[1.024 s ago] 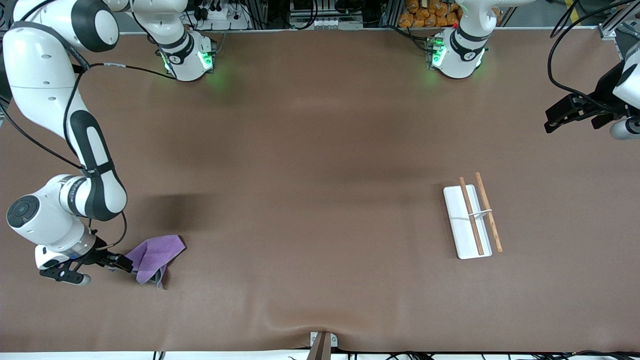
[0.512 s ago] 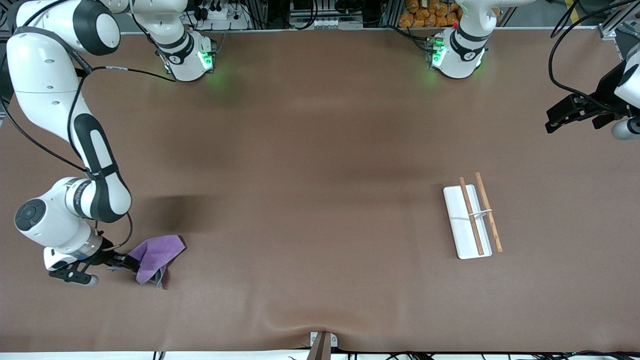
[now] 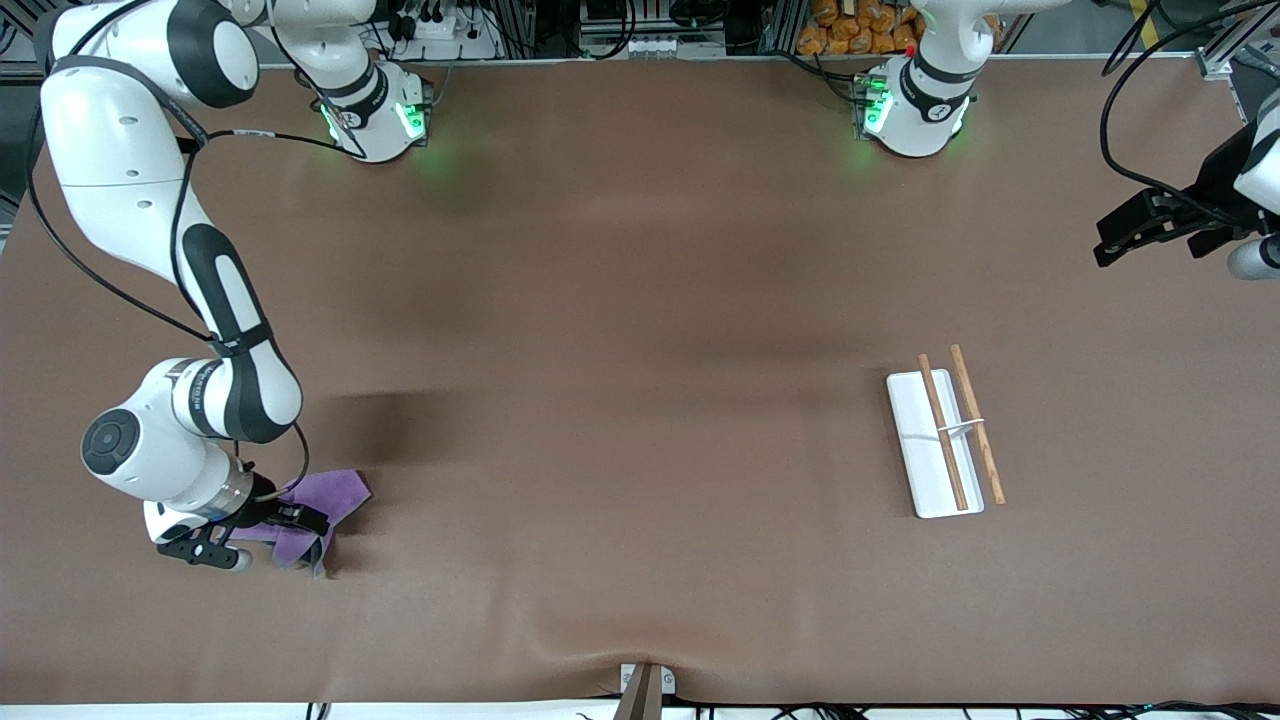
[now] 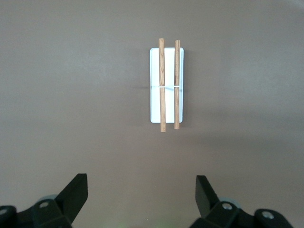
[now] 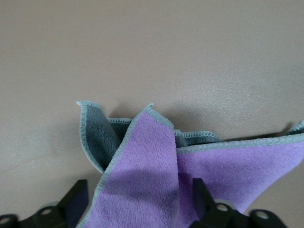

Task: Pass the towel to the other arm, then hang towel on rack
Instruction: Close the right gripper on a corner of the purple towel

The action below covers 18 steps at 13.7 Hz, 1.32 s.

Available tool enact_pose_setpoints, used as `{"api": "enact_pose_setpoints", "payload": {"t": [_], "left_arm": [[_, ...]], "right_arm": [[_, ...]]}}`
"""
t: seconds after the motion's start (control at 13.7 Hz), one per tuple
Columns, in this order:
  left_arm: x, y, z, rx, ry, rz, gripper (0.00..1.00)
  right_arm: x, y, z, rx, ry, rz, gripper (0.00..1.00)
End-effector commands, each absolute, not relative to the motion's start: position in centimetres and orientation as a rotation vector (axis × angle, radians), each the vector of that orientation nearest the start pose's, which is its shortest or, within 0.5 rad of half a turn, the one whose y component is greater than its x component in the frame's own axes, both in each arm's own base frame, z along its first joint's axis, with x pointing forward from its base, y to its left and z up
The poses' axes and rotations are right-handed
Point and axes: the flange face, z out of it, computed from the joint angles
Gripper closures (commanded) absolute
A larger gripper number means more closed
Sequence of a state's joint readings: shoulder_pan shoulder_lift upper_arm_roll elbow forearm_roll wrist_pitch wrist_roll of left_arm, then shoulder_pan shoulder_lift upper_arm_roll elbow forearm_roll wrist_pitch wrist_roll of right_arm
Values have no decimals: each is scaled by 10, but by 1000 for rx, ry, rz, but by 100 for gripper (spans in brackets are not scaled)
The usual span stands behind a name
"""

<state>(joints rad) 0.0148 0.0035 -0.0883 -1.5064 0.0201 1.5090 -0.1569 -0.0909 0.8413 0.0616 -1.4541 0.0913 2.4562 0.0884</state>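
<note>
Two claws are mine, and only one is at work. Right claw [image 3: 300,522]: low over the towel [image 3: 335,492], fingers spread with the purple folds between them in the right wrist view; no pinch is made yet as far as I can see. The towel [image 5: 156,180] lies crumpled on the desk [image 3: 620,300] at the right arm's end, close to the front camera's edge, purple face up with its grey edge turned over in places.

Step in hand, as I judge it: the first pickup, ahead of the pass. Neither the pass nor the hanging is done.

Next move, as I judge it: press the right claw's fingers together on a raised fold, lift until the cloth hangs free of the desk, then carry it toward the middle of the desk for the handover. A grip on one thin layer may slip; a bunched fold is the safer target.

Farther off, the rack [image 3: 942,432] sits toward the left arm's end, white tray with two wooden rods and a white crosspiece, bare of cloth. Left claw [image 3: 1150,228]: waiting, fingers spread wide, high over the desk's left-arm end, well apart from the rack [image 4: 167,85].
</note>
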Motion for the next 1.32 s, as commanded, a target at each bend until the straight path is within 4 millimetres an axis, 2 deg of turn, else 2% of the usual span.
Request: {"api": "enact_pose_setpoints", "payload": {"t": [0.0,0.07,0.37,0.59,0.66,0.8,0.88,1.02,1.17,1.24], "left_arm": [[547,-33,651,-3105,-120,-22,0],[548,-29,651,-3104,-132,-22,0],[550,-26,649,-3111,-141,-21,0],[550,-26,650,-3111,-141,-28,0],[550,-25,651,-3111,-143,-31,0],[549,-26,653,-3114,-141,-37,0],[548,-26,654,-3116,-141,-39,0],[546,-21,656,-3116,-155,-41,0],[546,-20,656,-3117,-160,-44,0],[546,-20,656,-3119,-160,-43,0]], "right_arm": [[735,-35,198,-3010,318,-224,88],[734,-35,196,-3009,322,-217,100],[735,-29,198,-3007,321,-221,100],[736,-21,207,-3014,286,-223,100],[736,-11,220,-3018,262,-204,100],[734,12,265,-3024,198,-178,100],[732,32,292,-3037,132,-173,100],[722,101,347,-3075,-44,-154,100],[708,160,390,-3059,-169,-159,100],[697,196,406,-3044,-253,-185,100]]}}
